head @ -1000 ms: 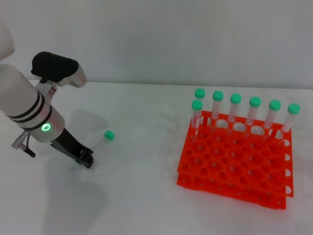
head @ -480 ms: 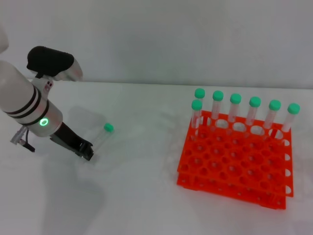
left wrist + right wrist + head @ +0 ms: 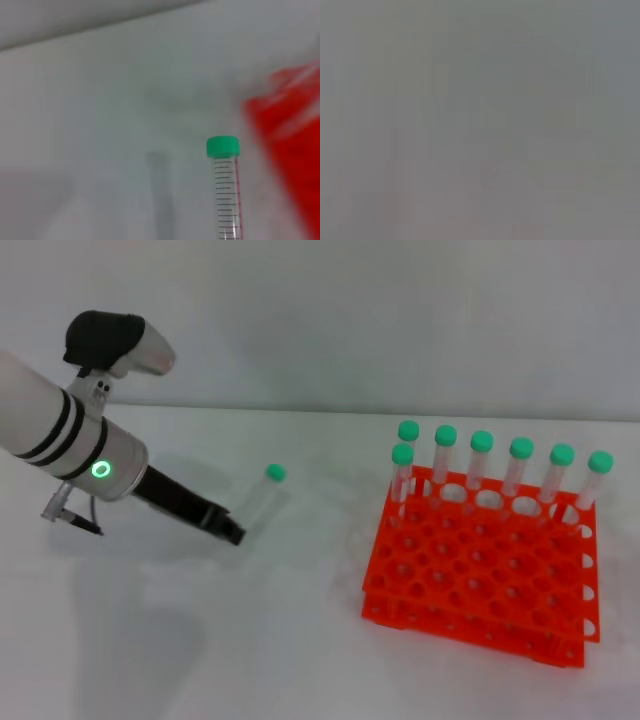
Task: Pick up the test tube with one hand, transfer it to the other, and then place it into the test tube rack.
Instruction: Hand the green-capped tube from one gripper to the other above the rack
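My left gripper [image 3: 232, 533], black on a thick silver-white arm with a green light ring, is shut on the lower end of the test tube [image 3: 258, 502]. The clear tube tilts up and to the right, with its mint-green cap [image 3: 275, 473] on top. It is held above the white table, left of the orange test tube rack [image 3: 470, 585]. In the left wrist view the tube [image 3: 227, 200] stands upright with its cap [image 3: 223, 146] up, and the rack [image 3: 295, 165] is a red blur beside it. The right gripper is out of view.
Several capped tubes [image 3: 482, 443] stand in the rack's back row, and one more [image 3: 402, 455] stands just in front at its left end. A pale wall [image 3: 320, 320] runs behind the white table [image 3: 300, 640]. The right wrist view shows only flat grey.
My left gripper has lifted the tube off the table and carried it to the right, toward the rack. The arm has swung to lie flatter.
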You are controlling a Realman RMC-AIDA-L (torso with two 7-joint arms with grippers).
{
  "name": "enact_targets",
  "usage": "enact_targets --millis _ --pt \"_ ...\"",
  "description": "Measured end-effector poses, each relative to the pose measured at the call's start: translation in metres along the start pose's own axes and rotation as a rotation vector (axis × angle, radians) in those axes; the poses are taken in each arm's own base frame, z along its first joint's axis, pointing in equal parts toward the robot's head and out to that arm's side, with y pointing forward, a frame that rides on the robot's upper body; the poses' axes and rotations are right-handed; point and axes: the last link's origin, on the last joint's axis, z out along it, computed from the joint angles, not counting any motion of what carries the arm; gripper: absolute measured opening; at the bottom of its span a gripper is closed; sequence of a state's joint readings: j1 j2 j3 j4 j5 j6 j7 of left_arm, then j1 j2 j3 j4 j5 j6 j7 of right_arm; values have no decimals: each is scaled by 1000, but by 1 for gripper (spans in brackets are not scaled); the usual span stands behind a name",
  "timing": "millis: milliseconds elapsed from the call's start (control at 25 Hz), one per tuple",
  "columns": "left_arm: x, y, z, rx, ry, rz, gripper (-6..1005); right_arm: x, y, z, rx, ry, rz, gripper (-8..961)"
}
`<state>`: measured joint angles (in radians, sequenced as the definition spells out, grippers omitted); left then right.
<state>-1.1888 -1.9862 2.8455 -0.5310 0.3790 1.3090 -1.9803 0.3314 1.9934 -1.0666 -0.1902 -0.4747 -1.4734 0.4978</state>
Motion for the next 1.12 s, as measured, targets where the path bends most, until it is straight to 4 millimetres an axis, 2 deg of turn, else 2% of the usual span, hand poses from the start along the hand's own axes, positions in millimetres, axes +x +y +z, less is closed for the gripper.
enact_targets --millis 200,400,720,800,1000,1120 --pt "0 23 -7 -232 153 83 217 -13 9 9 -256 57 77 620" --pt "-13 37 -11 -363 291 259 224 -28 13 22 -490 175 178 619" --pt "-40 43 -14 -390 520 493 234 -43 41 39 -771 242 270 619" --pt "-48 46 -9 -372 590 564 236 -42 53 48 -821 256 274 619" --pt "-51 51 -4 -360 635 621 242 -31 89 76 -904 297 253 618" --pt "-51 53 -5 -353 681 634 246 -28 101 86 -911 304 245 618"
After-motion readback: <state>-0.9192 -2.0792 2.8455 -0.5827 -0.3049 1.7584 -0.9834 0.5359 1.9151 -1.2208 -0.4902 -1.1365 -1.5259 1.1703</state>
